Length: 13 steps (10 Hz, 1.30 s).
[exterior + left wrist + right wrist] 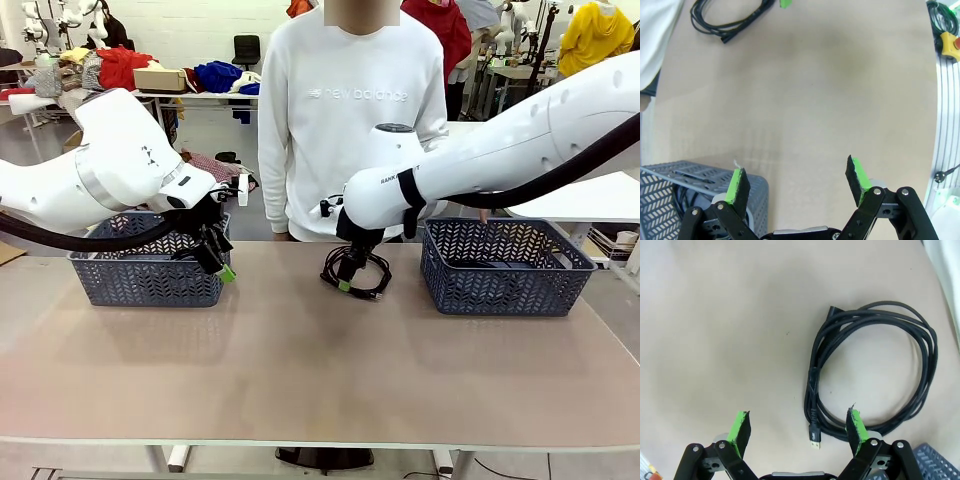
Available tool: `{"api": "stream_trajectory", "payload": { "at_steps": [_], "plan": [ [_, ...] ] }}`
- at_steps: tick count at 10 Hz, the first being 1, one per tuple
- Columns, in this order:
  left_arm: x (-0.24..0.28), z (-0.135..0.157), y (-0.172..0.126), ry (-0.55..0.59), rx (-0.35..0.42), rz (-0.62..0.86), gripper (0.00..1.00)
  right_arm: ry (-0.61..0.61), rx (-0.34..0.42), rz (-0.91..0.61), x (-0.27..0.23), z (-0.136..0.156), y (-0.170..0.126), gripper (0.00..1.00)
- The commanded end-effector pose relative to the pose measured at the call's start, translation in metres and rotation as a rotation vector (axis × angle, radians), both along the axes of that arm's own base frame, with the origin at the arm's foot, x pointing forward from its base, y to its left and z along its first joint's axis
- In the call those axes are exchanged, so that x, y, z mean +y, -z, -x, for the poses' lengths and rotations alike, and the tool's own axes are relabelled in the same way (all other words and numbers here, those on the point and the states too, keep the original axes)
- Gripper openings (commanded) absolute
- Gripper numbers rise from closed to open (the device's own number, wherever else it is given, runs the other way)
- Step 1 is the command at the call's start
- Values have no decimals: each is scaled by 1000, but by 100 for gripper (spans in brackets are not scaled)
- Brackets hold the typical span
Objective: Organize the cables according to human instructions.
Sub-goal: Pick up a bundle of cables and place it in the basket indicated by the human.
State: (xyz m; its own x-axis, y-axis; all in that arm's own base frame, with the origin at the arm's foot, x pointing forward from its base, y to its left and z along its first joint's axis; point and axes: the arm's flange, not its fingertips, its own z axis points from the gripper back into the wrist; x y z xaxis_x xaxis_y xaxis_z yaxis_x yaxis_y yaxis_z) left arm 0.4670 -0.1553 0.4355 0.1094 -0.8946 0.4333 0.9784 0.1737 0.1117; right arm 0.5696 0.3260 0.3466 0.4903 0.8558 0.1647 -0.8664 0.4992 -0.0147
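Right tool (798,427): fingers spread wide, holding nothing. Hovers over the counter (300,370) at its far-centre part, just above a coiled black cable (872,375). In the wrist view one green pad (856,424) overlaps the coil's near edge; contact can't be told. The cable lies flat on the counter as a round coil, w/ a small plug end (815,436) pointing toward the tool and a second end at the coil's far side. In the front view the same cable (372,272) sits between the two baskets, in front of a person in a white sweatshirt (345,110).

Left tool (796,180): fingers spread wide, empty, touching nothing. Sits by the corner of the left basket (145,270), over bare counter. Wrist view shows dark cable (682,197) inside that basket; no. of coils can't be told.

Right basket (505,268): blue-grey, woven, on the counter's right part, well apart from the left basket; something dark inside, not identifiable.
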Motion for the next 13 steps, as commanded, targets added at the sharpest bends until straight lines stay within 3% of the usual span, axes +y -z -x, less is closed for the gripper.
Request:
{"api": "stream_trajectory", "payload": {
  "at_steps": [1,13],
  "plan": [
    [3,-1,-1,12,3,-1,100,-3,19,36,13,-8,3,100],
    [3,-1,-1,12,3,-1,100,-9,22,101,28,-22,32,100]
  ]
}}
